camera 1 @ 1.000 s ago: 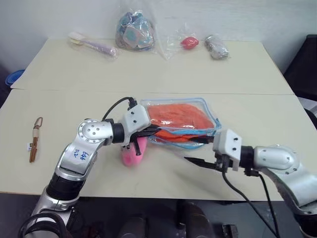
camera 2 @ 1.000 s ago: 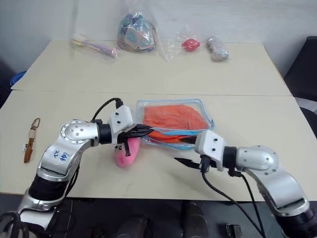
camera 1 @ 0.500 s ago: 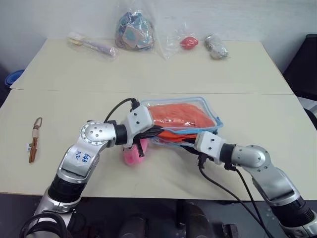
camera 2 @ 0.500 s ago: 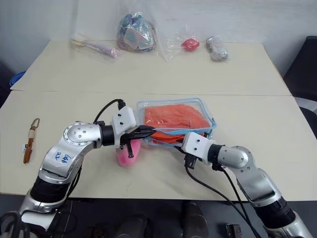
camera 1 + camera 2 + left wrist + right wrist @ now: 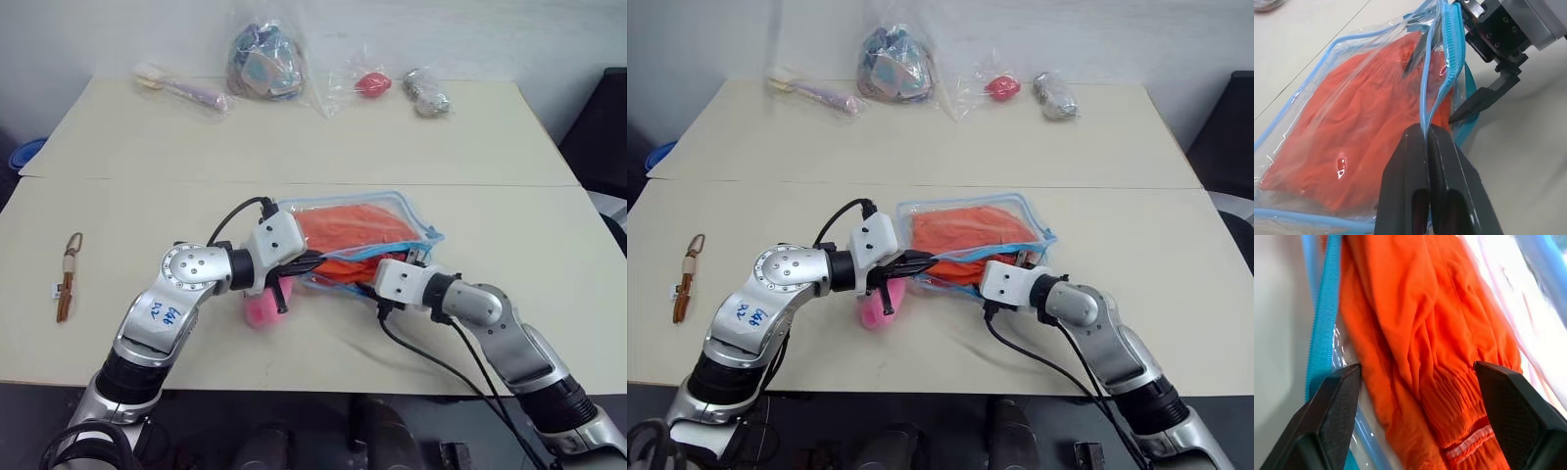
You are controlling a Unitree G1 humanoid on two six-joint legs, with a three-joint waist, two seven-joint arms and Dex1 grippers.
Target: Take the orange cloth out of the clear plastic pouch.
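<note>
At table centre: your pouch (image 5: 364, 231) lies with the cloth (image 5: 345, 228) inside.
Left gripper (image 5: 1426, 134): fingers clamped on the pouch's zipper edge.
Right gripper (image 5: 1418, 377): fingers apart, straddling the cloth at the pouch mouth.

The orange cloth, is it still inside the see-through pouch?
Inside. The orange cloth lies behind the clear plastic pouch wall; the zipper mouth gapes open.

The left arm reaches in from the left, forearm angled toward the middle, and its left gripper (image 5: 1426, 147) has both black fingers pressed together — clamped on the blue zipper edge of the clear plastic pouch (image 5: 416, 220). The right arm comes in from the right, bent at the elbow, wrist turned inward. Its right gripper (image 5: 1418, 382) stands wide apart at the pouch mouth — one finger either side of the orange cloth (image 5: 1420, 333).
</note>
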